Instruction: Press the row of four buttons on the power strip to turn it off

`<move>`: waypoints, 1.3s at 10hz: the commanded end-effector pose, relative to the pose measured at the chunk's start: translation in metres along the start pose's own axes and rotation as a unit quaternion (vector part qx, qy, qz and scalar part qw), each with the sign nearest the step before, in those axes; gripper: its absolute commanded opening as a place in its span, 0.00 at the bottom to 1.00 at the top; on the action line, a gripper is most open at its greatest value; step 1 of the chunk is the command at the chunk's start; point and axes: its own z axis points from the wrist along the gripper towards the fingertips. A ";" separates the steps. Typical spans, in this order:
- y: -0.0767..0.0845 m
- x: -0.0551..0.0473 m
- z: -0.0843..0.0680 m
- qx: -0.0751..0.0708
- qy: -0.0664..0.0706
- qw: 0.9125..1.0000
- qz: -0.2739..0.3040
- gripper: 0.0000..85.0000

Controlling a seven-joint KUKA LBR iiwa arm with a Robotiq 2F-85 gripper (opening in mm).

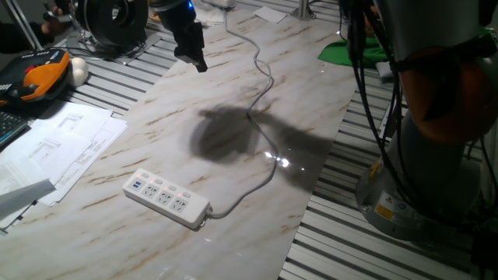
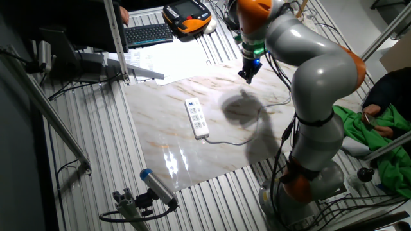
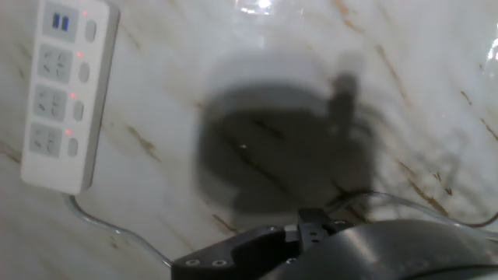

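The white power strip (image 1: 167,198) lies on the marble tabletop near its front left, with a blue-marked end on the left and a thin cable (image 1: 264,175) leaving its right end. The row of four buttons (image 1: 166,187) runs along its far long edge. In the hand view the power strip (image 3: 66,93) sits at the upper left, and small red lights glow beside the buttons (image 3: 81,89). My gripper (image 1: 194,58) hangs high over the table's back, well away from the strip. Its fingertips are closed together. From the other side, the gripper (image 2: 247,76) is to the right of and beyond the strip (image 2: 197,119).
The cable (image 1: 261,70) loops across the table's middle to the back edge. Papers (image 1: 54,148) overlap the left edge, with an orange pendant (image 1: 35,78) behind them. A green cloth (image 1: 350,50) lies at the back right. The arm's base (image 1: 420,155) stands to the right.
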 end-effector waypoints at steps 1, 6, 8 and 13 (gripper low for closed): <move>0.000 0.000 0.000 0.001 0.009 1.000 0.005 0.00; 0.000 0.000 0.000 0.017 0.017 1.000 -0.005 0.00; 0.000 0.000 0.000 0.014 0.024 1.000 0.006 0.00; 0.066 0.023 0.023 0.002 0.021 0.998 0.062 0.00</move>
